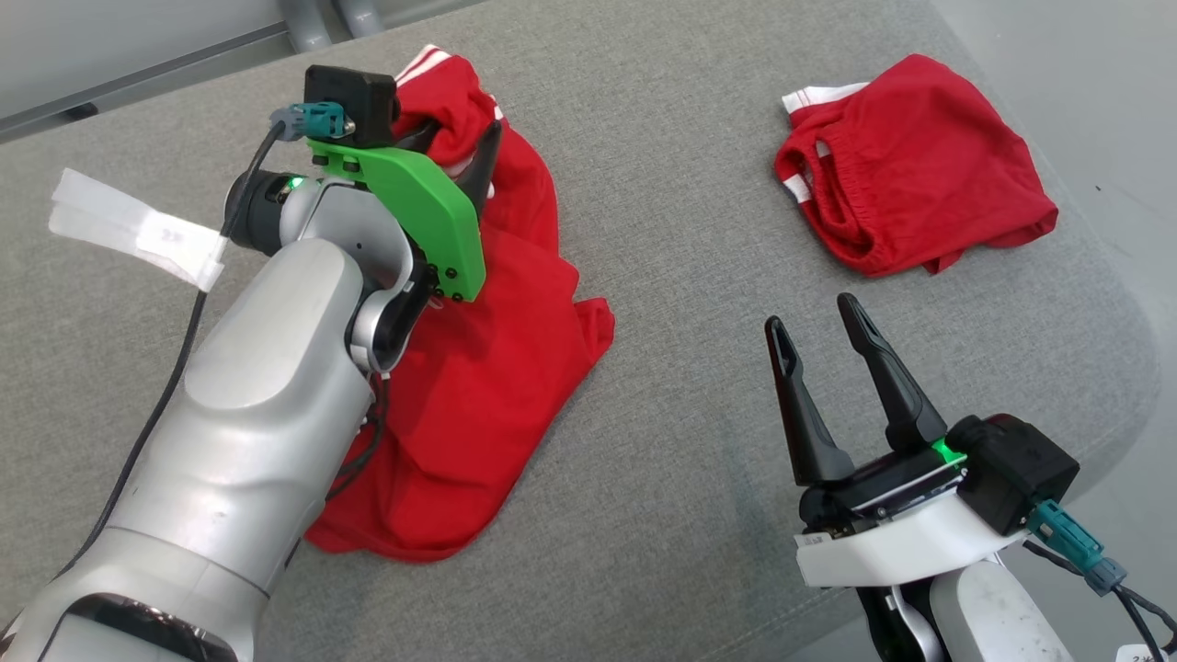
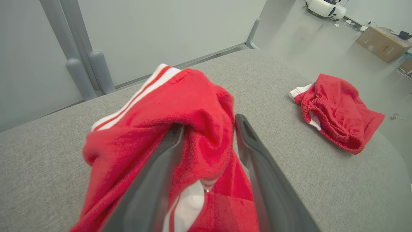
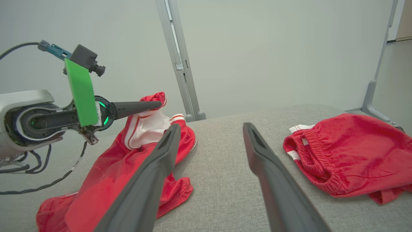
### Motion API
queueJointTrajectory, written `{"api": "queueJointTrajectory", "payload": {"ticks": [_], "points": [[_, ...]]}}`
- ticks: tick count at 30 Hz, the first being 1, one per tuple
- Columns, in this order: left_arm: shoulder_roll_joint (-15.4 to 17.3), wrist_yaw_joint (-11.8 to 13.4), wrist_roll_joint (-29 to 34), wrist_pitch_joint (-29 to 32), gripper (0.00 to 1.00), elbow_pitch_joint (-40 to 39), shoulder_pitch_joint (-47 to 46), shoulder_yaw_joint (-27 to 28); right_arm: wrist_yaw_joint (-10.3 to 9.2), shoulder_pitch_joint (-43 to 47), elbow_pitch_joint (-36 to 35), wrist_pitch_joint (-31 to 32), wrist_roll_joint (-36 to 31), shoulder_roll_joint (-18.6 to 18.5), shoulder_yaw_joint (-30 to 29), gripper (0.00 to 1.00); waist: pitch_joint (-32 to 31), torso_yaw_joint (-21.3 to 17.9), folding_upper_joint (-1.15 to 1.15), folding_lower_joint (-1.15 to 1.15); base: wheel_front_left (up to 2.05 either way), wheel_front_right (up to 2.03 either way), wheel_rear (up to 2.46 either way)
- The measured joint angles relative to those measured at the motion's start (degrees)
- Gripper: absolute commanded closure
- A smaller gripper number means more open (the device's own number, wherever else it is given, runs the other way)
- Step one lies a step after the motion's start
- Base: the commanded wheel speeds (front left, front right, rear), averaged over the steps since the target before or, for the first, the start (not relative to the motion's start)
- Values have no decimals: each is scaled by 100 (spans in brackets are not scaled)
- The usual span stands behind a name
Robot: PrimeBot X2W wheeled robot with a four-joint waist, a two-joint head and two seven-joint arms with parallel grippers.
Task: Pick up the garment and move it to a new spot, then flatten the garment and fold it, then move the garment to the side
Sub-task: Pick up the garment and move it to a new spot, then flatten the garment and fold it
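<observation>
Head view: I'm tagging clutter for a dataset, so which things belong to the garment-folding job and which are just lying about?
Job: red garment, draped in the open left end effector; right end effector, open and empty.
Lying about: bunched red shorts at far right; white tape strip at far left.

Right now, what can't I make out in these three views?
- Head view: the silver left arm covers the left side of the rumpled red garment with white striped trim.
- Left wrist view: bunched cloth between the fingers of the left pincer hides whether any is snagged.
- Right wrist view: the frame edge cuts off the crumpled red shorts.
- Head view: print on the white tape strip is too small.
</observation>
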Motion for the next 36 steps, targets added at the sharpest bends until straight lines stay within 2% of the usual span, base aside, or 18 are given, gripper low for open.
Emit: {"api": "queueJointTrajectory", "payload": {"ticks": [9,12,17,22,26,35,36], "points": [[-31,460,487,-470,0,89,-399,-167,0,108,26,0,-164,2,-109,0,-143,286,0,0,0,0,0],[-76,481,488,-369,0,-294,-214,-316,0,176,25,0,-221,1,-170,0,-207,428,0,0,0,0,0],[-171,416,297,194,0,-1417,711,-699,0,266,-29,0,-333,1,-291,0,-266,678,0,0,0,0,0],[89,676,290,638,0,-2316,1380,-1024,0,280,-55,0,-376,1,-366,0,-251,849,0,0,0,0,0],[414,875,443,817,0,-2476,1627,-1166,0,259,-56,0,-380,2,-374,0,-163,846,0,0,0,0,0],[646,1007,588,990,0,-2505,1903,-1418,0,252,-51,0,-305,1,-383,0,-53,661,0,0,0,0,0],[651,1009,582,989,20,-2483,1924,-1414,0,253,-49,0,-304,2,-387,0,-48,637,0,0,0,0,0]]}}
